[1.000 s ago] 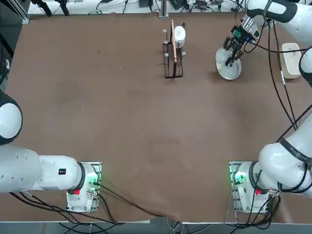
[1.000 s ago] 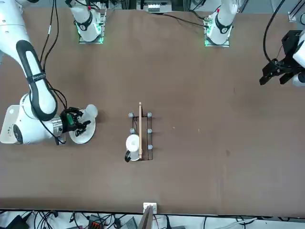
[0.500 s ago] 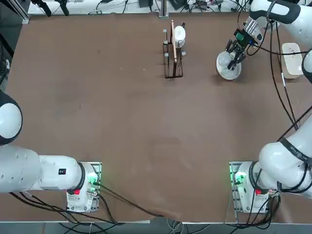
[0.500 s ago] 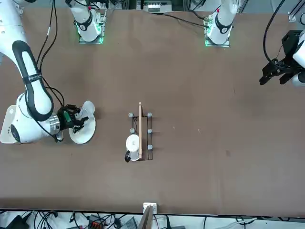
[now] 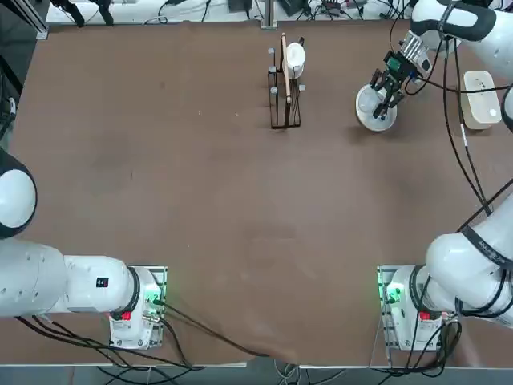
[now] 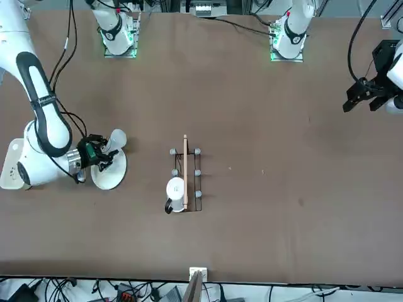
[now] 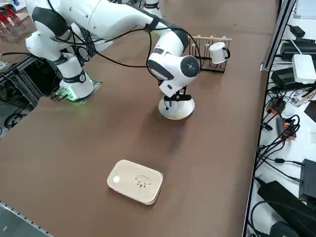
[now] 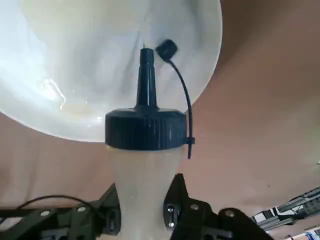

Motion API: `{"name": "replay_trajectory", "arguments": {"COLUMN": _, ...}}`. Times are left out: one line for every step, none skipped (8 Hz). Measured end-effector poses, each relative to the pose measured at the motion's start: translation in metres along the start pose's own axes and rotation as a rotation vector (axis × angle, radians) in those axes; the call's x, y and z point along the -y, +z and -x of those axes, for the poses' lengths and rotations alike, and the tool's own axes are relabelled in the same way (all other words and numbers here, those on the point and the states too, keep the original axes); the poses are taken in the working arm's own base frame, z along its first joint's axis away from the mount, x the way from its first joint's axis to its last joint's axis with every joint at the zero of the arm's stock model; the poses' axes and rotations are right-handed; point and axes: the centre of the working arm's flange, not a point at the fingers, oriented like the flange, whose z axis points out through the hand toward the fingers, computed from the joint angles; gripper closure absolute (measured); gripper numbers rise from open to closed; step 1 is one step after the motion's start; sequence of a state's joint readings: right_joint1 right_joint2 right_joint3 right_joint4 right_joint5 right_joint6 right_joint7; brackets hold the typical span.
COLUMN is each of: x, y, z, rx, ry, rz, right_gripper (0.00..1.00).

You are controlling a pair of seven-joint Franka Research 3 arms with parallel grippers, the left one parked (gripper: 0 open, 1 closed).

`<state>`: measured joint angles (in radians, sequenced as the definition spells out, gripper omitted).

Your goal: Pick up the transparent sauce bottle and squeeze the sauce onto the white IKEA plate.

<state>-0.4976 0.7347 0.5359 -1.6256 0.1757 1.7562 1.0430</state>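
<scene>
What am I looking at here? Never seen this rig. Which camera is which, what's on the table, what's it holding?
Two robot arms stand at a brown table; only the right one works. One picture looks straight down, one faces the robot, one is from its right side, one sits on the working wrist. The right gripper is shut on the transparent sauce bottle, its dark nozzle aimed over the white IKEA plate. Also on the table are a wire rack carrying a small white round piece, and a white rounded box.
</scene>
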Motion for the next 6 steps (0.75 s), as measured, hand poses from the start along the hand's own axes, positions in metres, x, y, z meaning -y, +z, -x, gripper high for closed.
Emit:
{"name": "replay_trajectory", "arguments": {"x": -0.001, "y": 0.003, "z": 0.006, "rx": 0.006, "ry": -0.006, "rz": 0.005, "right_gripper": 0.63}}
{"name": "replay_trajectory", "arguments": {"x": -0.002, "y": 0.008, "z": 0.015, "rx": 0.014, "ry": -0.011, "rz": 0.007, "right_gripper": 0.63}}
{"name": "replay_trajectory", "arguments": {"x": -0.001, "y": 0.012, "z": 0.026, "rx": 0.016, "ry": -0.018, "rz": -0.002, "right_gripper": 0.63}}
{"name": "replay_trajectory", "arguments": {"x": 0.000, "y": 0.020, "z": 0.034, "rx": 0.008, "ry": -0.025, "rz": -0.013, "right_gripper": 0.63}}
{"name": "replay_trajectory", "arguments": {"x": 0.000, "y": 0.029, "z": 0.041, "rx": 0.006, "ry": -0.025, "rz": -0.024, "right_gripper": 0.63}}
{"name": "replay_trajectory", "arguments": {"x": -0.001, "y": 0.037, "z": 0.044, "rx": 0.005, "ry": -0.023, "rz": -0.033, "right_gripper": 0.63}}
